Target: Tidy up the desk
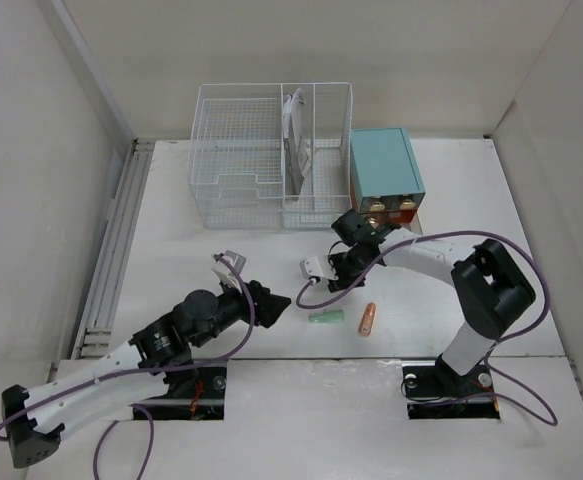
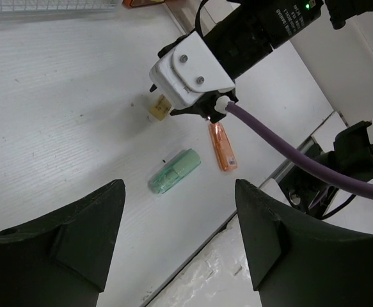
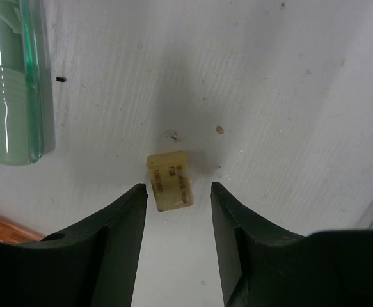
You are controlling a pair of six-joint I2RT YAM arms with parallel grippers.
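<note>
Layout on the desk (image 1: 171,260), back to front
Wire basket (image 1: 271,150) at back, drawer cabinet (image 1: 384,170) just right of it; small block (image 3: 169,180) in front; nearest, pen (image 1: 325,317) left of second pen (image 1: 369,319).

White desk (image 1: 171,262), pale-green tube (image 1: 325,317), orange tube (image 1: 369,318), cream block (image 3: 169,180), teal cabinet (image 1: 384,163)

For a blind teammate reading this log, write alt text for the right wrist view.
The right gripper hangs open over a small cream block lying on the white desk. A translucent green tube lies upper left; an orange item shows at the lower left edge.
</note>
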